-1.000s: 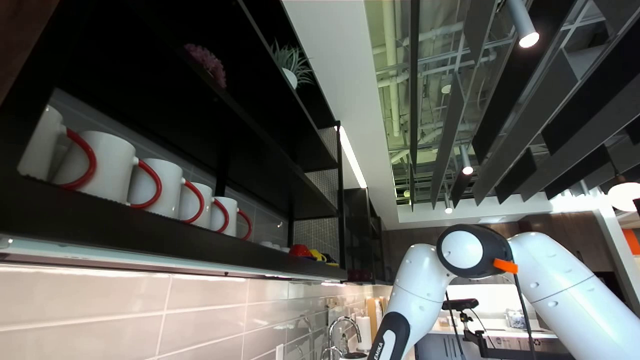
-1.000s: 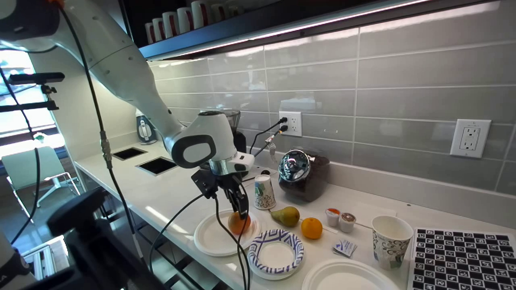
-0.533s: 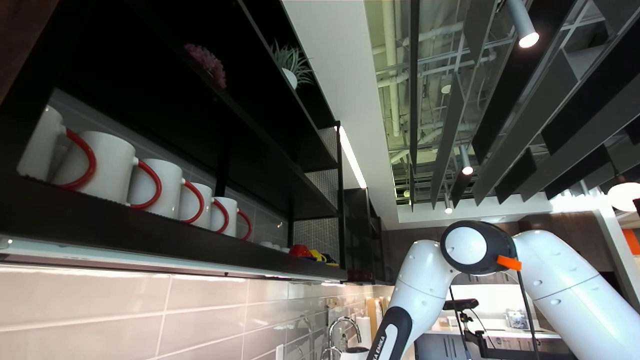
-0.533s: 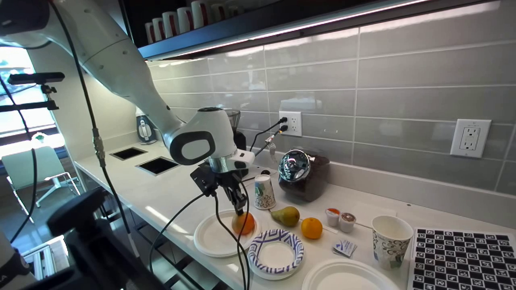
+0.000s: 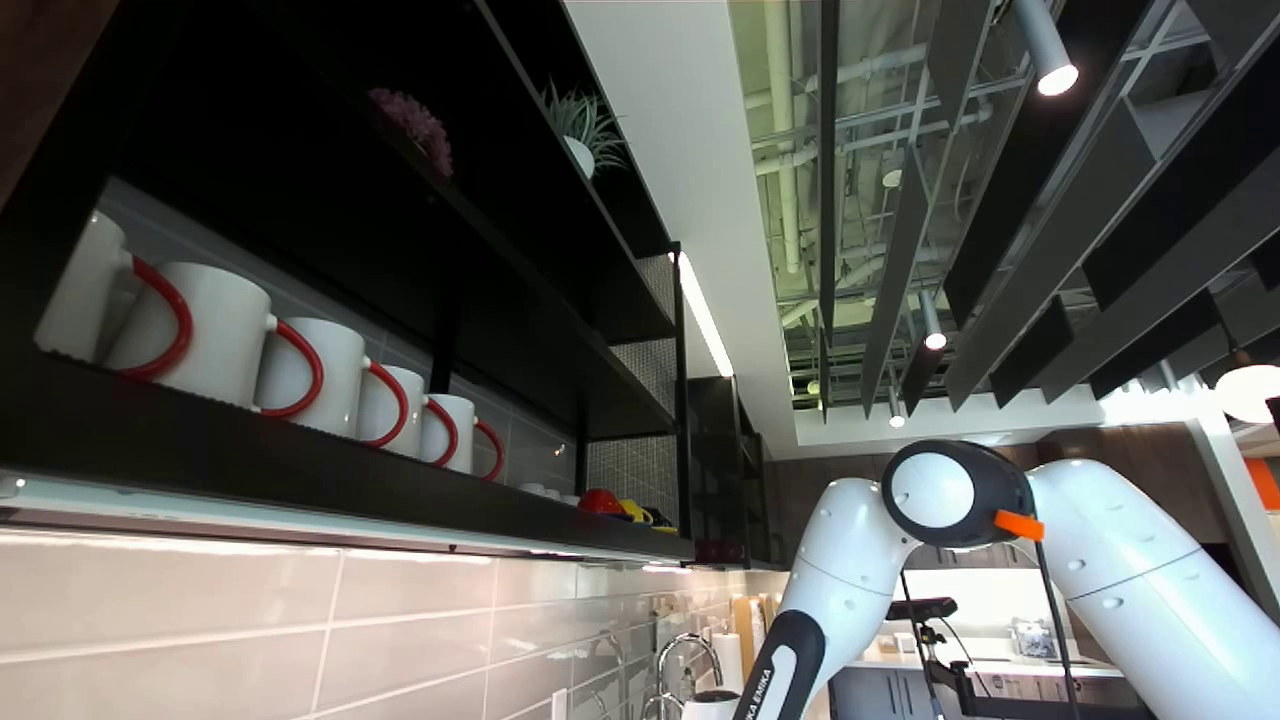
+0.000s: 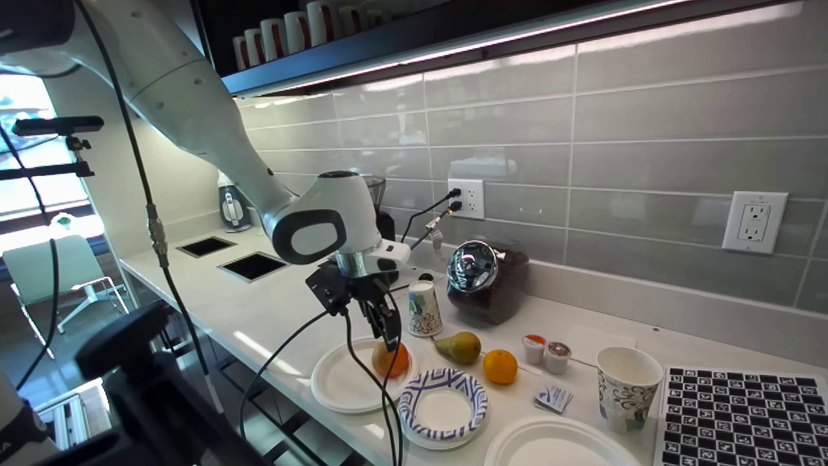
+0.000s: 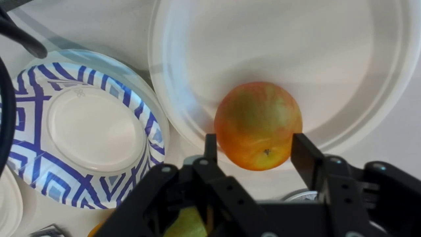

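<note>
Hangs with the gripper [image 7: 254, 143] low over an apple [image 7: 258, 121]. Stands parted, with the fingers [image 7: 210, 146] set to opposite sides of the fruit in the wrist view. Cannot tell whether pressing against the skin or standing just clear of it. Has the apple directly below and between the fingers, resting on a white plate [image 7: 279, 39] toward one edge. Overlooks a blue-patterned dish [image 7: 95, 128] beside that plate, to the left of the fingers in the wrist view, with a black cable [image 7: 8, 112] farther left. Partly hides a pear [image 7: 187, 225] behind the fingers there; in an exterior view, shows it near the gripper, just beside an orange [image 6: 500, 367]. Has a nearer paper cup [image 6: 424, 309] just beyond the gripper and a dark-filled jar [image 6: 498, 294] farther behind. Leaves a farther paper cup [image 6: 624, 408], standing upright, and a checkered board [image 6: 744, 414] well apart from the fingers. Sits far below a shelf [image 6: 323, 61] of white mugs [image 6: 297, 32] in that same exterior view.
</note>
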Robot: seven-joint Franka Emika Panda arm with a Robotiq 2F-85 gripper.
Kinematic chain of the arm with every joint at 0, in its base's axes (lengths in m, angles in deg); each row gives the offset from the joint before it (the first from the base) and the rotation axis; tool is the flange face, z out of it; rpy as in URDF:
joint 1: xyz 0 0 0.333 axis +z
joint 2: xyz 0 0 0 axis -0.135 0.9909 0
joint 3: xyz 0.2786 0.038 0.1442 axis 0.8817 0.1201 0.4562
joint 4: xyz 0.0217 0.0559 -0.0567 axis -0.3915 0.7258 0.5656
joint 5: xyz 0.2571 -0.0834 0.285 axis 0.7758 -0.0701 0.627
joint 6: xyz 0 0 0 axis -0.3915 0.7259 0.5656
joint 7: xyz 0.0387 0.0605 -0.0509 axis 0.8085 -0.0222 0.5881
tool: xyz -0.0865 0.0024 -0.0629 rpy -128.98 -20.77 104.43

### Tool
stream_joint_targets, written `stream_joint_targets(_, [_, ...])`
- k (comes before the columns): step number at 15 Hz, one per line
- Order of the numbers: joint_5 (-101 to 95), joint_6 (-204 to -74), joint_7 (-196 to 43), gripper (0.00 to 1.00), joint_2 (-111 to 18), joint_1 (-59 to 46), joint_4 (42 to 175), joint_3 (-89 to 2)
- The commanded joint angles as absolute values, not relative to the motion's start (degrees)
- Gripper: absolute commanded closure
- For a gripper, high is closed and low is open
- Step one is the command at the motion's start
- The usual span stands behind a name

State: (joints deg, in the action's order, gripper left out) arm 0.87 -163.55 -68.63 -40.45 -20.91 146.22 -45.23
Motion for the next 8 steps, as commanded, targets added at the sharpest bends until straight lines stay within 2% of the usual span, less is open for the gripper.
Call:
stream_joint_targets(1, [1.15, -163.1, -67.07, 0.06, -39.18, -20.9, 145.39, -45.71])
stream_joint_targets(3, [1.19, -163.12, -66.35, 0.0, -37.64, -20.95, 144.24, -45.32])
stream_joint_targets(8, [-0.18, -163.94, -66.82, 0.0, -34.87, -19.55, 141.86, -46.07])
